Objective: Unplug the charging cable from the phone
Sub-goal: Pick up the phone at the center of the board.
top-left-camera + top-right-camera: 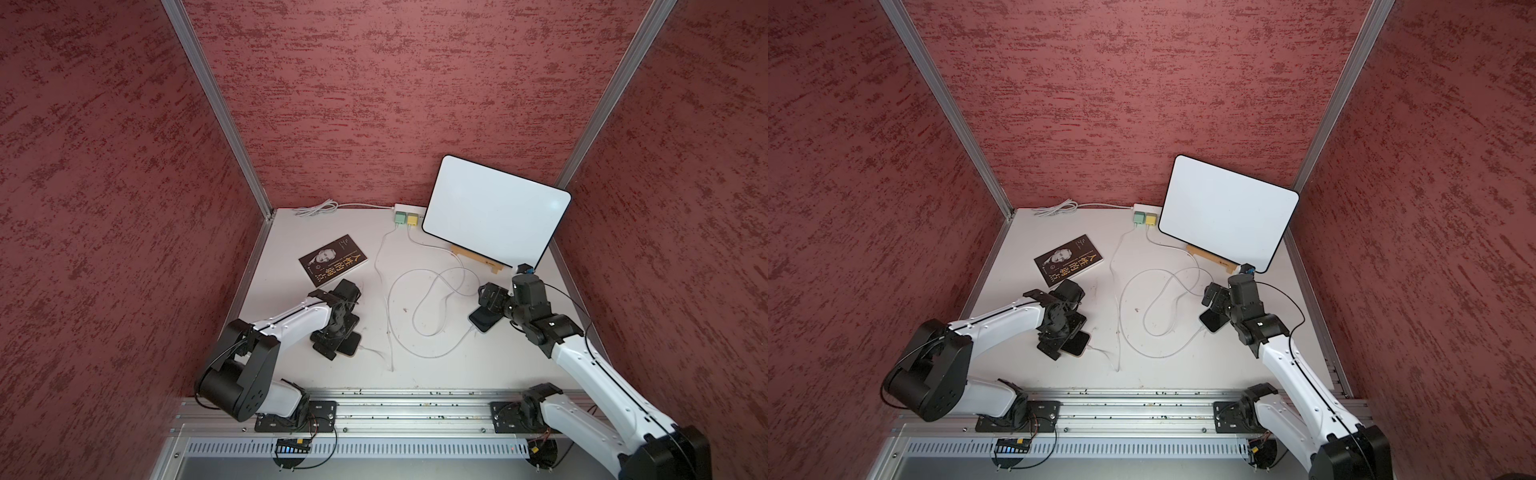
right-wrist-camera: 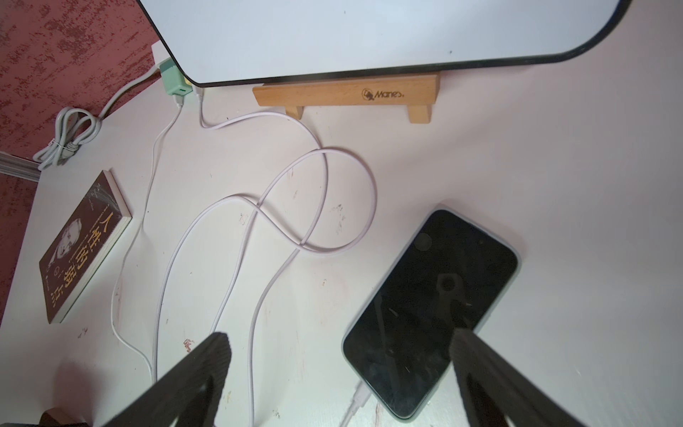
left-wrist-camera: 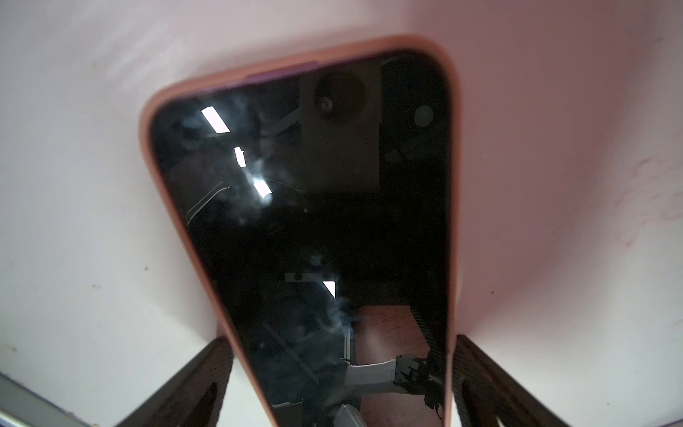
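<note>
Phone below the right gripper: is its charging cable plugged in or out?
Plugged in: the right wrist view shows the white cable's connector seated in the end of the phone.

top views overhead — wrist views near table point(image 3: 74, 222).

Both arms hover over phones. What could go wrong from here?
1. The open right end effector has one finger over the black-screened phone in the pale green case, not over the plug; descending could strike glass.
2. The white charging cable lies in crossed loops; pulling may drag that phone.
3. The left end effector straddles the orange-cased phone; an uneven squeeze could spin it on the smooth white table.
</note>
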You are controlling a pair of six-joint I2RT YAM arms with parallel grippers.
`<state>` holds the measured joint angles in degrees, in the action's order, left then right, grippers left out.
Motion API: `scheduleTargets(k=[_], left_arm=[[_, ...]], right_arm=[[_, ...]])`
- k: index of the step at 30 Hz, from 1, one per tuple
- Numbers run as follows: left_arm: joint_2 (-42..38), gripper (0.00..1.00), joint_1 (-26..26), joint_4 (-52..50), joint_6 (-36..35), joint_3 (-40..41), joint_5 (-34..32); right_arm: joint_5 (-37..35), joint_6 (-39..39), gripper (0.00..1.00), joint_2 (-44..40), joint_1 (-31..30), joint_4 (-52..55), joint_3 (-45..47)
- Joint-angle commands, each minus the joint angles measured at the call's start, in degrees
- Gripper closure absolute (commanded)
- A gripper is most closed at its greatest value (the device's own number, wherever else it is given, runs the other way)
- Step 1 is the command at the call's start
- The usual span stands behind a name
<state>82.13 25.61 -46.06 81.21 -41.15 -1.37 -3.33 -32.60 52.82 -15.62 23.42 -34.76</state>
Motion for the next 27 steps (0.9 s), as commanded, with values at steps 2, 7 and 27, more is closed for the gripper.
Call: scheduleTargets(k=[2, 7, 27], left_arm=[[1.3, 0.11, -0.5, 4.5, 0.0, 1.6, 0.4], [1.5, 0.20, -0.8, 6.0, -1.4, 1.6, 0.4], [1.5, 0.31, -0.1, 1.4, -9.8, -5.7, -6.3]], right_arm=[[-2.0, -0.5, 0.01, -1.2, -0.5, 0.3, 0.9], [-2.1, -1.1, 0.01, -1.5, -0.5, 0.3, 1.3], [-1.1, -2.6, 0.01, -1.3, -0.5, -0.8, 2.4]])
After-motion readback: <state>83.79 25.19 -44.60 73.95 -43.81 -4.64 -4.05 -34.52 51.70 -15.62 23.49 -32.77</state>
